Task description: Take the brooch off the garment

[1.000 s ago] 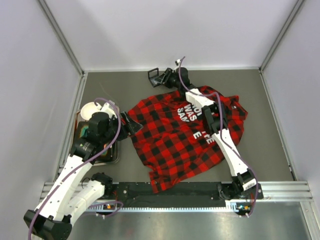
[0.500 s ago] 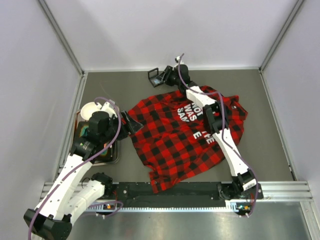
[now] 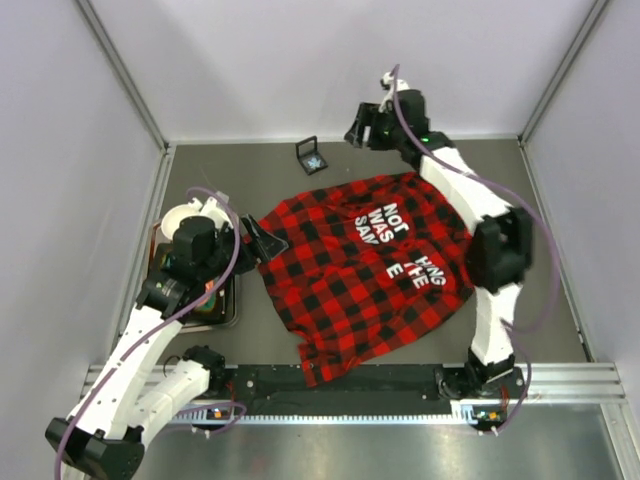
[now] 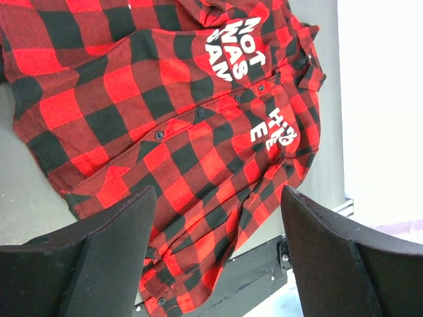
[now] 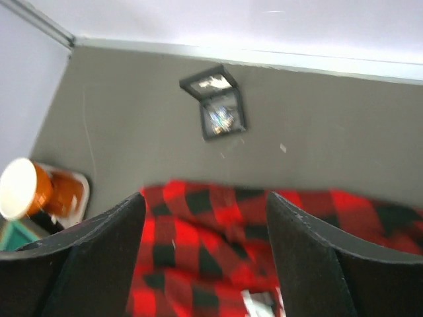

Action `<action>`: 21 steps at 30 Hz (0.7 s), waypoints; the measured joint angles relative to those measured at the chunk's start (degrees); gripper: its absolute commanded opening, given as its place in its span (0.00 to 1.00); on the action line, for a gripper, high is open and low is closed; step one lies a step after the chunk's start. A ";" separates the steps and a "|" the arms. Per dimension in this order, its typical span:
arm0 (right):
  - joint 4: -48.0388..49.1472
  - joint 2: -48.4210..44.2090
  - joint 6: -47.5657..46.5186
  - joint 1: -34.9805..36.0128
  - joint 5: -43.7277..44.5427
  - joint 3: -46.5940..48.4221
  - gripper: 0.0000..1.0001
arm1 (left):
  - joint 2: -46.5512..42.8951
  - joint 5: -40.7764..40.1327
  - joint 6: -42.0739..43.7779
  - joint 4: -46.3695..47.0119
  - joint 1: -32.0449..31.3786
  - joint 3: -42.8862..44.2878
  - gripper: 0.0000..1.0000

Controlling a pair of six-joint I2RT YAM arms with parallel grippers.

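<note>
The top camera is looking down from above the near edge on the whole counter (image 3: 230, 170). Both wrist cameras are sitting closer, sharing the garment (image 4: 165, 132); the right one is facing far.

The garment (image 3: 330, 290) is red-and-black plaid with white lettering (image 3: 384, 224), the table (image 3: 230, 175) grey, the box (image 3: 311, 156) black.

I assess this as a robotics lab test cell. Plain white panel walls (image 3: 330, 60) in aluminium framing (image 3: 122, 70) enclose a grey bench (image 3: 540, 200). The left arm (image 3: 140, 350) and right arm (image 3: 483, 320) are mounted on an aluminium rail (image 3: 560, 378) at its near edge.
</note>
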 measured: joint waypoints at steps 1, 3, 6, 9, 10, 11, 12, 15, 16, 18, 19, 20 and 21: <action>-1.33 -6.32 -2.27 0.00 1.49 -5.11 0.74 | 0.02 0.24 0.04 0.00 0.02 0.33 0.82; -3.80 -18.56 -6.05 -0.07 4.48 -13.86 0.76 | 0.07 0.50 0.13 -0.15 0.02 1.09 0.81; -6.93 -35.63 -9.51 -0.13 9.60 -24.74 0.78 | 0.20 1.53 0.63 -0.20 0.02 2.93 0.82; -10.88 -49.46 -10.49 -0.44 14.62 -33.31 0.84 | 0.42 2.51 1.42 -0.20 0.02 4.48 0.82; -12.39 -53.31 -10.56 -0.46 15.89 -35.98 0.85 | 0.44 2.91 1.62 -0.22 0.02 4.90 0.82; -14.25 -57.02 -10.58 -0.48 16.96 -38.51 0.86 | 0.44 3.32 1.90 -0.42 0.00 5.42 0.82; -16.31 -60.33 -10.49 -0.46 17.66 -40.70 0.93 | 0.48 3.52 2.14 -0.66 0.00 5.86 0.82; -22.32 -69.48 -9.25 -0.50 18.23 -45.70 0.99 | 0.79 4.04 3.13 -2.21 0.02 8.11 0.82; -24.15 -71.93 -8.85 -0.52 18.32 -46.31 0.99 | 0.79 4.09 3.34 -2.60 0.02 8.76 0.82; -27.85 -77.35 -7.63 -0.55 18.45 -46.69 0.99 | 0.74 4.09 3.89 -3.45 0.02 10.82 0.82; -29.27 -80.28 -7.13 -0.55 18.51 -46.56 0.99 | 0.66 4.07 4.15 -3.45 0.00 11.93 0.82; -30.40 -82.73 -6.67 -0.55 18.56 -46.38 0.99 | 0.55 4.00 4.39 -3.48 0.02 13.03 0.83; -32.28 -86.01 -5.73 -0.55 18.88 -45.59 0.99 | 0.35 3.82 4.50 -3.48 0.02 13.81 0.83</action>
